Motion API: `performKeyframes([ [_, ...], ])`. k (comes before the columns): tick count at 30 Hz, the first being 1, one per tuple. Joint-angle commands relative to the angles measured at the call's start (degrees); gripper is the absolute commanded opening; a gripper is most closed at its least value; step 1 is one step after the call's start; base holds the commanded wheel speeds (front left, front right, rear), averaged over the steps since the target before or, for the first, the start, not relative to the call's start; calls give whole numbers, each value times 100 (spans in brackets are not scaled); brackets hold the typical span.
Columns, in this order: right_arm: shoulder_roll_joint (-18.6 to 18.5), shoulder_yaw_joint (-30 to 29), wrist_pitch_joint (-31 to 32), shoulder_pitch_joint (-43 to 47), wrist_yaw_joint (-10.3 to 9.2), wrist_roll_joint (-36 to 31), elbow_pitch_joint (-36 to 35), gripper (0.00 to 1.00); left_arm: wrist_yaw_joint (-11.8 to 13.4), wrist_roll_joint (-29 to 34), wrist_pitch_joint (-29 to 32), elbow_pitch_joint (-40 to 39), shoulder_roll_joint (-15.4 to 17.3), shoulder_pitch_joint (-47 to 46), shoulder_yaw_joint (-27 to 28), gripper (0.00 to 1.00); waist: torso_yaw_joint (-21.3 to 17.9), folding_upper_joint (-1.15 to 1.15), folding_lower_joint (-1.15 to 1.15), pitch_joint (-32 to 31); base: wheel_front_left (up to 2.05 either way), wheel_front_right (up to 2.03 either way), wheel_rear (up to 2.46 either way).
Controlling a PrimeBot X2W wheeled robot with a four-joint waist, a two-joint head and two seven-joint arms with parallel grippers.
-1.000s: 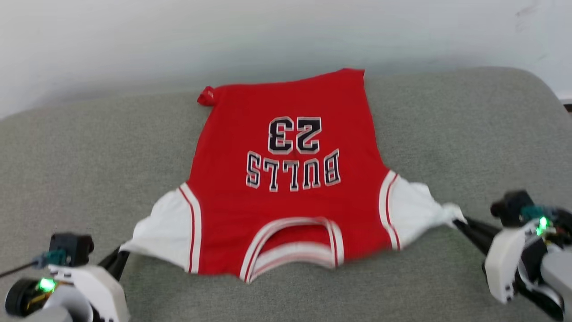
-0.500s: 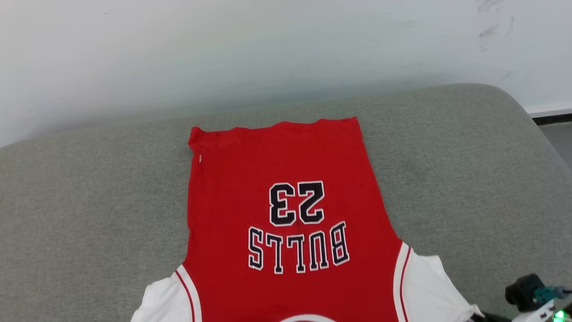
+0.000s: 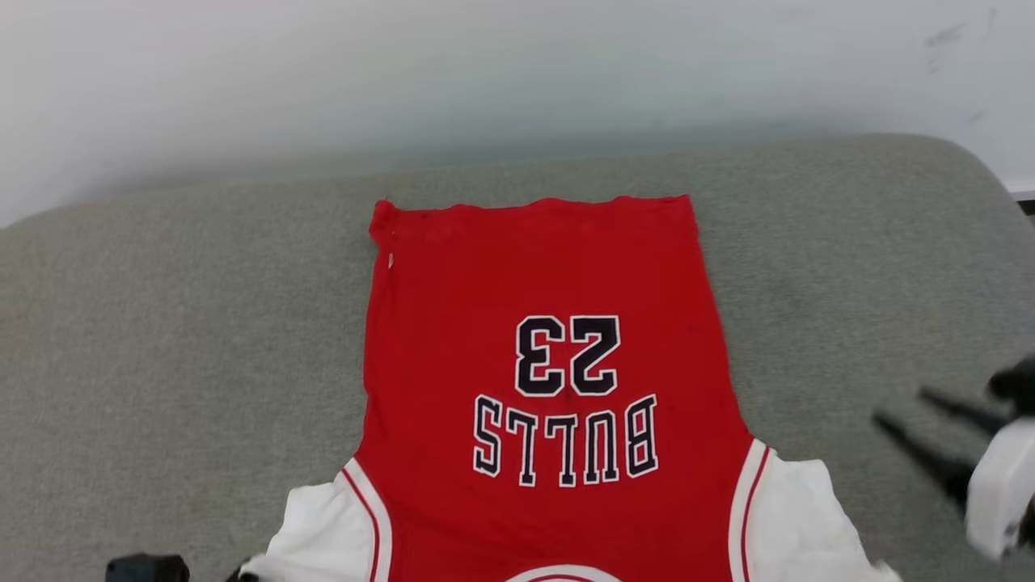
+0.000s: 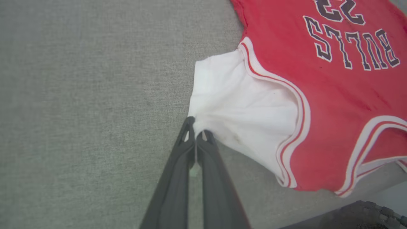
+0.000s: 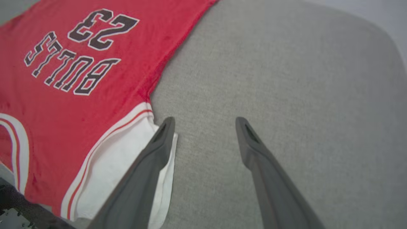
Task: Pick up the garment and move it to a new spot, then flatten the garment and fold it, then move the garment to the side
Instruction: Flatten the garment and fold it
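Red jersey knit with white short sleeves: the garment [image 3: 550,283], laid flat and print-up on a grey upholstered seat [image 3: 162,323] below a pale wall [image 3: 404,81], hem [image 3: 534,208] toward the wall, collar [image 4: 362,136] toward the robot, black "BULLS 23" print [image 3: 566,396] reading upside down from the head view. Pinched tight on the outer corner of the left sleeve [image 4: 235,101], the left gripper [image 4: 197,135], with white cloth gathered into creases at the fingertips. Spread wide and empty, the right gripper [image 5: 203,127], hovering over bare seat just beside the right sleeve [image 5: 119,159], one finger crossing the sleeve's edge in the wrist view, contact not clear. Likely to handle as light, soft and limp: no stiffness to carry a push, prone to bunch, drag and stretch when tugged from one corner alone. Friction from the fuzzy upholstery probably enough to hold the body in place while lifting an edge. Best taken, by the look of it, at doubled edges such as sleeve cuffs, shoulder seams or the two hem corners, pinching both layers together, one claw per side, so as to fold evenly. Far-left hem corner slightly rolled; worth smoothing first.
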Motion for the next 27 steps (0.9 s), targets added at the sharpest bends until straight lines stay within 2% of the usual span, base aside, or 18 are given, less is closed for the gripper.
performKeyframes([
  [1, -129, -368, -69, -258, -4, 50, -168, 100, 59, 112, -13, -76, -35, -134, 99, 0, 162, 0, 0, 178, 0, 0, 0],
  [3, -277, -834, -46, -505, -4, -34, -339, 100, 109, 282, -13, -184, -55, -237, 141, 0, 271, 0, 0, 352, 0, 0, 0],
  [6, -303, -1522, 79, -997, -4, -231, -512, 100, 139, 477, -14, -341, -89, -421, 188, 0, 461, 0, 0, 649, 0, 0, 0],
  [9, -123, -2112, 432, -1539, -4, -311, -614, 100, 122, 695, -11, -451, -126, -649, 165, 0, 680, 0, 0, 995, 0, 0, 0],
  [13, 85, -2530, 1254, -2441, -4, -615, -563, 100, 79, 965, 17, -538, -228, -1025, 122, 0, 973, 0, 0, 1508, 0, 0, 0],
  [16, 310, -2568, 2010, -3154, -4, -801, -399, 100, 65, 1113, 29, -585, -318, -1256, 102, 0, 1168, 0, 0, 1839, 0, 0, 0],
  [18, 370, -2347, 2616, -3559, -4, -921, -327, 100, 61, 1198, 24, -618, -393, -1393, 115, 0, 1291, 0, 0, 2027, 0, 0, 0],
  [19, 433, -2110, 3586, -4141, -5, -845, -66, 100, 51, 1323, 13, -656, -505, -1532, 124, 0, 1446, 0, 0, 2278, 0, 0, 0],
  [27, 657, -1929, 6198, -5093, -4, -763, 931, 100, 12, 1617, -7, -775, -803, -1813, 181, 0, 1764, 0, 0, 2903, 0, 0, 0],
])
